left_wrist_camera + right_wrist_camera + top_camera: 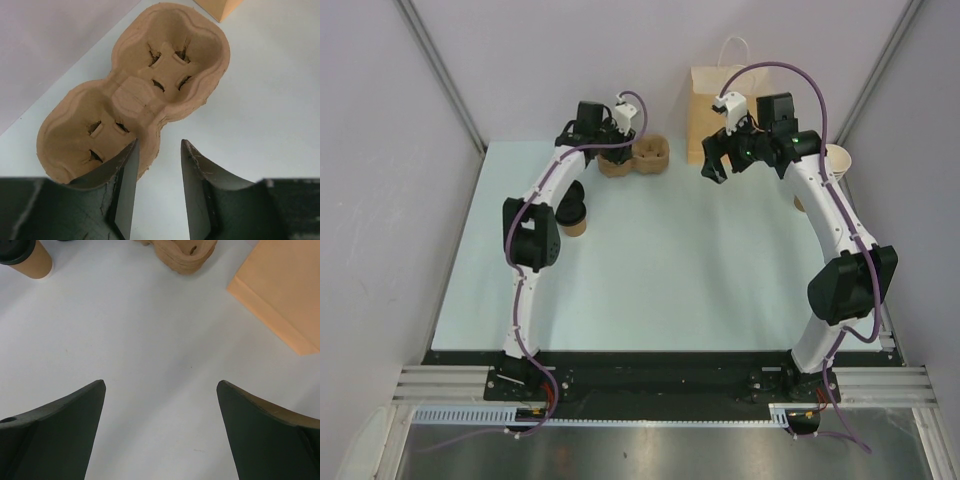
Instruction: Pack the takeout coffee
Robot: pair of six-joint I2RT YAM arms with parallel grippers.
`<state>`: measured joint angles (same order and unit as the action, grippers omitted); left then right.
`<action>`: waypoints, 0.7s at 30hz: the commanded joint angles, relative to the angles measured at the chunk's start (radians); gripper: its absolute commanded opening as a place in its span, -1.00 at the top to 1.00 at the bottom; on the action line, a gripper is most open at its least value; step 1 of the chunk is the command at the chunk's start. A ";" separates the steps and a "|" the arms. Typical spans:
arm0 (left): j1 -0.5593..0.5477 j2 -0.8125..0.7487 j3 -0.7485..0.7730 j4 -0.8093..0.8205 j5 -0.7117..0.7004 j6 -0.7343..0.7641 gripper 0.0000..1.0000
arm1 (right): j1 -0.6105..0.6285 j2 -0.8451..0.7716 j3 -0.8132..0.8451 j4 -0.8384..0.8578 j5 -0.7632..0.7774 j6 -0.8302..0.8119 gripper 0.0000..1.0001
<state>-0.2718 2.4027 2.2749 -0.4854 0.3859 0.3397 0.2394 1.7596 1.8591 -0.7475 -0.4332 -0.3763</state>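
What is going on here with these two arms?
The left gripper is at the brown pulp two-cup tray, jaws partly open astride its near rim, not yet clamped. The right gripper hangs wide open over the white table near the tan paper bag. The tan paper cup with black lid stands apart, untouched.
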 commanded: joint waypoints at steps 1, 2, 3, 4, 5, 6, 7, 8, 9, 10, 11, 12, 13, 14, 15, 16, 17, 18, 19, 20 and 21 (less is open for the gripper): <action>0.002 0.004 0.043 0.048 0.001 -0.054 0.14 | 0.011 -0.014 0.022 0.014 0.016 -0.012 -0.99; 0.003 0.006 0.044 0.050 -0.002 -0.057 0.15 | 0.012 -0.012 0.025 0.014 0.019 -0.013 -0.99; 0.002 0.009 0.044 0.051 -0.005 -0.059 0.15 | 0.011 -0.011 0.029 0.014 0.019 -0.015 -0.99; 0.003 0.013 0.044 0.050 -0.007 -0.057 0.16 | 0.014 -0.011 0.031 0.013 0.021 -0.015 -0.99; 0.005 0.015 0.044 0.050 -0.007 -0.057 0.17 | 0.015 -0.008 0.032 0.013 0.022 -0.016 -0.99; 0.005 0.018 0.044 0.050 -0.005 -0.057 0.17 | 0.015 -0.009 0.035 0.013 0.024 -0.016 -0.99; 0.003 0.019 0.044 0.048 -0.005 -0.057 0.19 | 0.015 -0.006 0.037 0.011 0.024 -0.016 -0.99; 0.006 0.024 0.043 0.048 -0.004 -0.059 0.19 | 0.015 -0.005 0.040 0.011 0.025 -0.019 -0.99; 0.006 0.026 0.043 0.048 -0.004 -0.064 0.19 | 0.015 -0.005 0.041 0.011 0.025 -0.019 -0.99; 0.005 0.029 0.043 0.047 -0.002 -0.062 0.18 | 0.014 -0.002 0.045 0.011 0.028 -0.022 -0.99; 0.006 0.030 0.043 0.048 -0.002 -0.067 0.17 | 0.014 0.000 0.048 0.013 0.030 -0.023 -0.99; 0.005 0.035 0.043 0.048 -0.004 -0.070 0.17 | 0.014 0.001 0.051 0.010 0.030 -0.024 -0.99; 0.005 0.036 0.043 0.051 -0.002 -0.071 0.17 | 0.014 0.004 0.057 0.008 0.031 -0.023 -0.99; 0.005 0.039 0.043 0.051 -0.004 -0.070 0.17 | 0.012 0.006 0.060 0.008 0.031 -0.024 -0.99; 0.005 0.044 0.043 0.054 -0.005 -0.068 0.17 | 0.014 0.009 0.063 0.008 0.031 -0.024 -0.99; 0.006 0.045 0.043 0.056 -0.012 -0.068 0.17 | 0.014 0.009 0.064 0.005 0.031 -0.024 -0.99; 0.008 0.049 0.044 0.056 -0.009 -0.070 0.17 | 0.014 0.012 0.066 0.007 0.030 -0.023 -0.99; 0.009 0.053 0.044 0.057 -0.010 -0.073 0.18 | 0.014 0.012 0.065 0.007 0.030 -0.024 -0.99; 0.013 0.056 0.044 0.060 -0.009 -0.074 0.20 | 0.014 0.014 0.066 0.008 0.030 -0.023 -0.99; 0.013 0.056 0.044 0.061 -0.004 -0.080 0.22 | 0.014 0.014 0.066 0.007 0.030 -0.024 -0.99; 0.014 0.059 0.044 0.061 -0.001 -0.083 0.25 | 0.014 0.015 0.065 0.008 0.030 -0.023 -0.99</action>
<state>-0.2676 2.4527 2.2753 -0.4633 0.3733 0.2859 0.2485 1.7622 1.8824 -0.7498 -0.4091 -0.3882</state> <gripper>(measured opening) 0.396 0.994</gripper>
